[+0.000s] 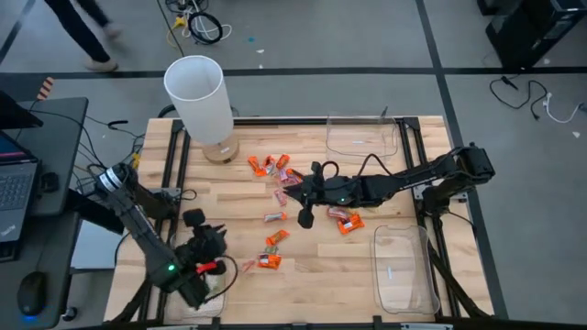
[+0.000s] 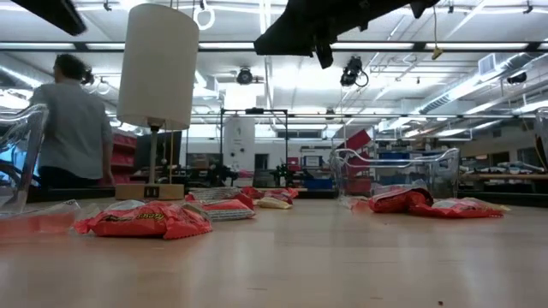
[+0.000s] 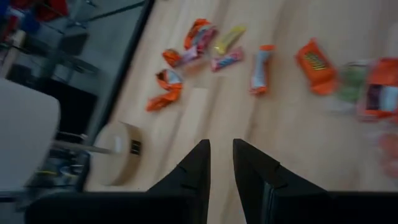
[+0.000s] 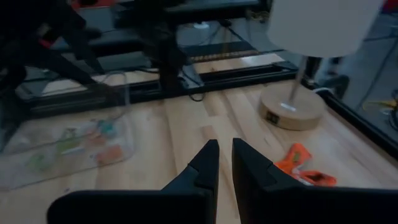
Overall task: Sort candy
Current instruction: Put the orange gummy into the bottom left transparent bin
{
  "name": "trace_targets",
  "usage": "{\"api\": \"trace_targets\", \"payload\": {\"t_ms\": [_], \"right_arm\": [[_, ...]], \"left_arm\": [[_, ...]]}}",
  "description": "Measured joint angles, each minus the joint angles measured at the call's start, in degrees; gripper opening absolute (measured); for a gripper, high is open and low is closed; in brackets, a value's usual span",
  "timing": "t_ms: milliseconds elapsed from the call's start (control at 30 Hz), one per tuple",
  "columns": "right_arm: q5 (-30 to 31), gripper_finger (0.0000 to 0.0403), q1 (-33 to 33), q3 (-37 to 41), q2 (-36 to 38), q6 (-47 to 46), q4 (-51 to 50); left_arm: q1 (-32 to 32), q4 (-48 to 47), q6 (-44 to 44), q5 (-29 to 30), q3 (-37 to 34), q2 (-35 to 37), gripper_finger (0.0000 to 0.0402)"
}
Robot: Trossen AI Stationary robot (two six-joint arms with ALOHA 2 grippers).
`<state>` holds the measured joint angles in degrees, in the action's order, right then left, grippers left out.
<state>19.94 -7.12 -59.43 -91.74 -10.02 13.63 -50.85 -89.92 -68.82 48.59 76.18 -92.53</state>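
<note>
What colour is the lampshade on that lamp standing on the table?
White. The lampshade shows best in the high view, above its round wooden base.
</note>
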Motion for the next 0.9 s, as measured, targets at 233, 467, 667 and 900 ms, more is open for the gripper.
{"api": "trace_targets", "payload": {"t_ms": [233,467,667,900], "right_arm": [[0.1,0.0032,3.2,-0.7,0.0,-3.9,-6.1],[-2.1,0.0032,6.0,-0.7,0.0,-3.5,-8.9],[-3.3,0.0032,7.8,-0.7,0.0,-2.0,-10.0],[-3.6,0.0032,8.5,-0.7,0.0,-1.9,-12.5]], "left_arm": [[7.4,2.7,12.6,0.4,-1.6,0.2,0.0068],[16.1,19.3,34.0,2.3,-5.2,4.0,0.0051],[23.3,43.5,59.8,-3.4,-9.0,8.7,0.0048],[29.3,72.3,78.4,-24.0,-16.6,15.6,0.0048]]}}
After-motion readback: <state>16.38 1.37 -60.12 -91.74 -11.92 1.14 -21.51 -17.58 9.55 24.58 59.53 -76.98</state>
